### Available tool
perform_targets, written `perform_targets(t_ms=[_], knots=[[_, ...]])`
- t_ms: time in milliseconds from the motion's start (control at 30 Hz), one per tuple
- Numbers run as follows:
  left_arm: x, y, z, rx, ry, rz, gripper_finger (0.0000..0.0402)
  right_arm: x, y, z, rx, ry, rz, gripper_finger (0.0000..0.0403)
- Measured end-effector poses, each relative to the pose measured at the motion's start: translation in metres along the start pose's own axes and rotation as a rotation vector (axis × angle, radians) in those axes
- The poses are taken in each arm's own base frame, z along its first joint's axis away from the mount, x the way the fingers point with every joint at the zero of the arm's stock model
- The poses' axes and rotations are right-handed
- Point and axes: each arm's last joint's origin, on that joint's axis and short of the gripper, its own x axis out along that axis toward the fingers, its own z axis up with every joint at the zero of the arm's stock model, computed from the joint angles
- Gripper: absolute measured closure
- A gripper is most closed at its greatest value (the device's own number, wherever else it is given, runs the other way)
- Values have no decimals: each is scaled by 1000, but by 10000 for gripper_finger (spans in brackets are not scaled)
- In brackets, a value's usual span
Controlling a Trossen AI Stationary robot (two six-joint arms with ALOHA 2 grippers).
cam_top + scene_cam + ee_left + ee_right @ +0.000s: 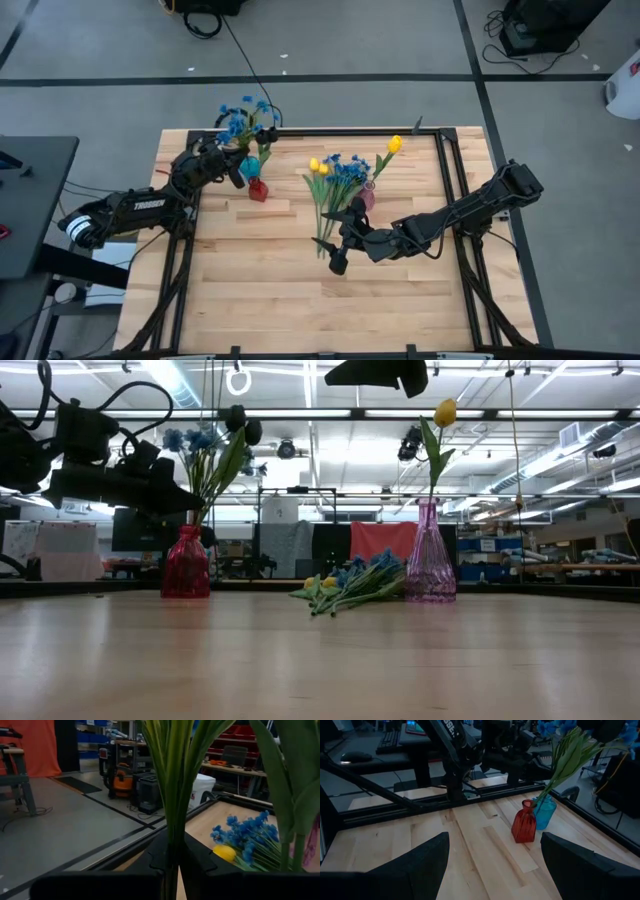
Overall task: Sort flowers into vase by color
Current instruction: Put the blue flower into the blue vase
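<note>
On the wooden worktop [300, 290] three vases stand: a red vase [258, 189] and a teal vase [249, 167] close together toward the far left, and a pink-purple vase [367, 198] near the middle. The left gripper [238, 168] is raised over the pair of left-hand vases, its fingers [150, 857] pressed together on a bunch of green stems [172, 780] that rise straight up between them in the left wrist view; in the high view the blue blossoms [240, 118] of that bunch fan out past the far edge of the worktop, and in the low view the stems lead down toward the red vase's mouth, with a dark tulip [243, 426] showing among the tops. Whether the stems' ends sit in the red vase or the teal one cannot be told. The pink-purple vase holds a single yellow tulip [395, 144], standing tall and leaning a little. Just beside that vase, on its left in the high view, a loose heap of flowers [335, 180] lies on the wood: blue blossom clusters and yellow tulips, their stems pointing toward the near edge. The right gripper [338, 262] hangs above the worktop at the stem end of that heap, fingers [422, 865] spread wide apart and holding nothing; its wrist view looks across bare wood to the red and teal vases.
</note>
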Motion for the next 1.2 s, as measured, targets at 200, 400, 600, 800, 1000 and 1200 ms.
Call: perform_targets(t_ms=[200, 400, 600, 800, 1000, 1200], knots=[[0, -1, 2, 10, -21, -20, 367, 0, 0, 0, 4, -4, 1, 80], [0, -1, 1, 33, -9, -36, 367, 0, 0, 1, 5, -6, 1, 80], [0, -1, -2, 24, 13, -26, 367, 0, 0, 1, 5, -6, 1, 80], [2, 1, -8, 5, 62, -4, 365, 0, 0, 1, 4, -5, 2, 80], [4, 2, -13, -6, 91, 2, 347, 0, 0, 1, 5, -5, 2, 80], [4, 2, -13, -6, 94, 13, 311, 0, 0, 1, 5, -5, 2, 80]])
